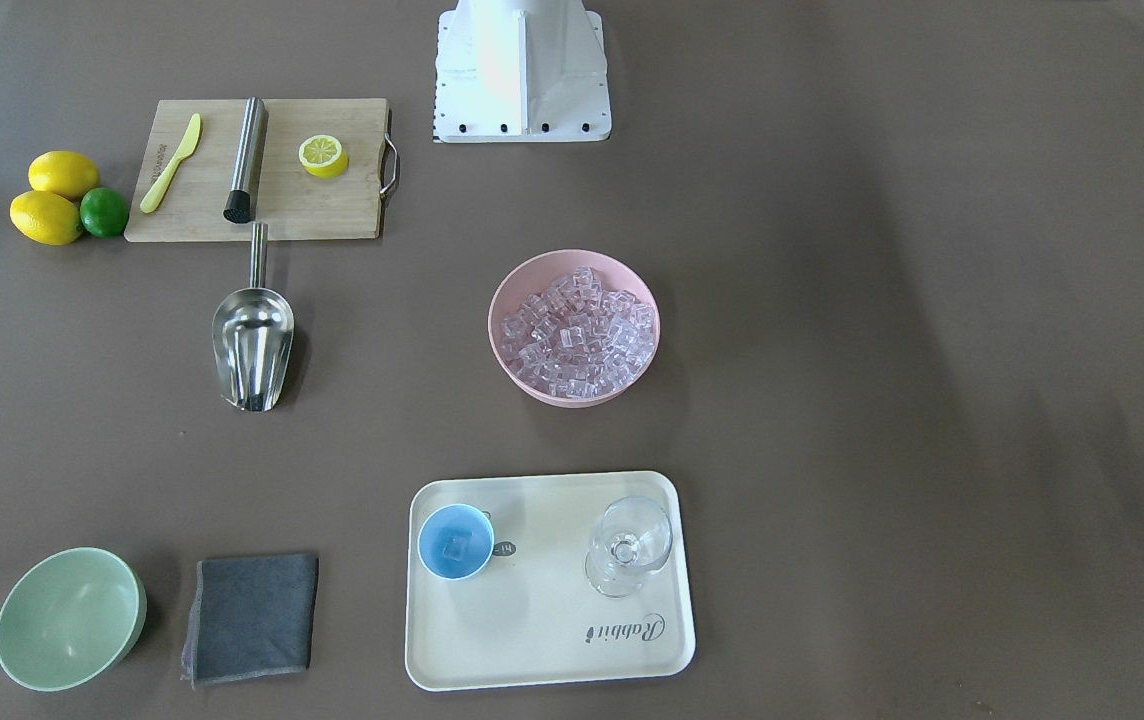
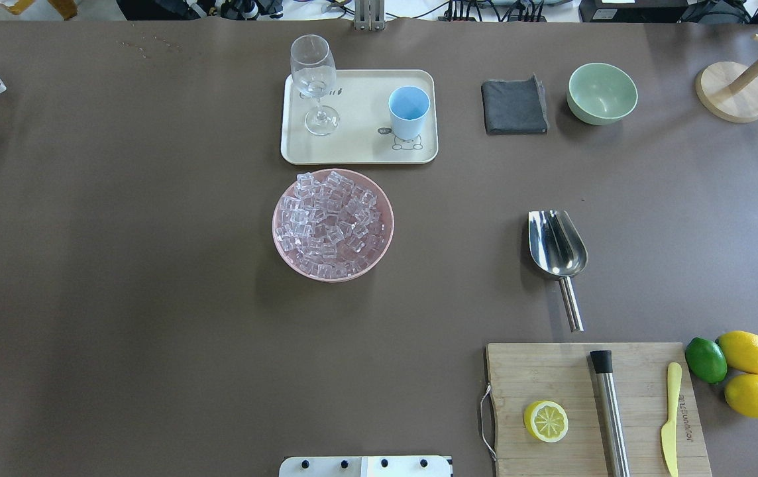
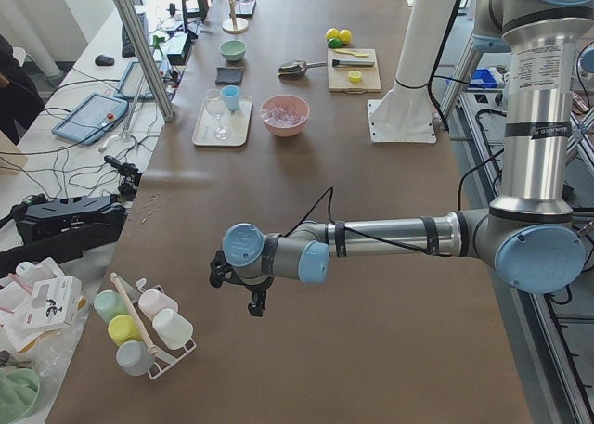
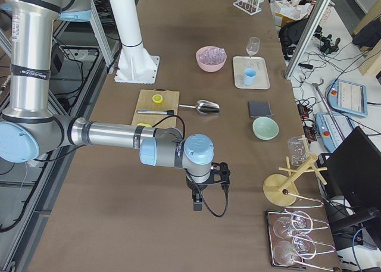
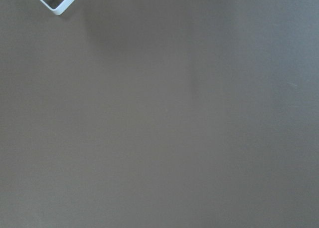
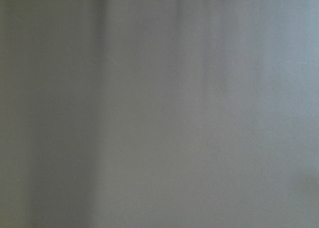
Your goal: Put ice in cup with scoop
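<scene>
The ice (image 1: 577,330) is a heap of clear cubes in a pink bowl (image 2: 281,233) at mid-table. The light-blue cup (image 1: 455,541) stands on a cream tray (image 1: 552,640), and one cube shows inside it. The steel scoop (image 1: 252,340) lies alone on the table between the bowl and a cutting board, its handle toward the board. Both grippers are far from these things. The left gripper (image 3: 255,303) hangs over bare table at the robot's left end. The right gripper (image 4: 197,203) hangs over bare table at the right end. Both are open.
A clear stemmed glass (image 1: 629,545) stands on the tray beside the cup. A pale green bowl (image 1: 67,620) and a grey cloth (image 1: 252,615) lie at the far edge. The cutting board (image 1: 332,210) holds a steel cylinder (image 1: 247,150), a yellow knife and a lemon half, with lemons and a lime beside it.
</scene>
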### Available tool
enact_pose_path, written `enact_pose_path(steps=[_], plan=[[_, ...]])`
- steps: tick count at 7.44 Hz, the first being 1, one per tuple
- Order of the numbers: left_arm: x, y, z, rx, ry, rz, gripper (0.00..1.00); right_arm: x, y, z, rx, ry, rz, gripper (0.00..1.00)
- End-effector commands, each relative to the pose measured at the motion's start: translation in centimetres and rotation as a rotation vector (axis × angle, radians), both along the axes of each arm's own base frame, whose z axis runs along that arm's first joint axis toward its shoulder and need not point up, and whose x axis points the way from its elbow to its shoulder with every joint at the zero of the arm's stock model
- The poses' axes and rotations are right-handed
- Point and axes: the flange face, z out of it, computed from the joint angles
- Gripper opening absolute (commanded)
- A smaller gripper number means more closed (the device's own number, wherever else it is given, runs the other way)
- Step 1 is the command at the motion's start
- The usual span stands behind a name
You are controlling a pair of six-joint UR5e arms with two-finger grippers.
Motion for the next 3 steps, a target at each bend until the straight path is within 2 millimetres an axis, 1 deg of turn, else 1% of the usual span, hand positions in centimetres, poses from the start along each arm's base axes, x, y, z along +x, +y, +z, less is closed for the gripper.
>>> enact_pose_path(steps=[1,2,3], plan=[[0.9,-0.5,-2.9,0.053,0.011,0.018,0.98,-0.1,-0.1,-0.1,-0.001,-0.004,0.003,1.0],[1.6,-0.4,-3.2,0.06,0.015,0.033,0.98,-0.1,0.0,0.1,-0.005,-0.003,0.002,1.0],[2.1,-0.5,-4.4,0.088,0.019,0.047,0.98,-0.1,0.1,1.0,-0.021,-0.004,0.002,1.0]])
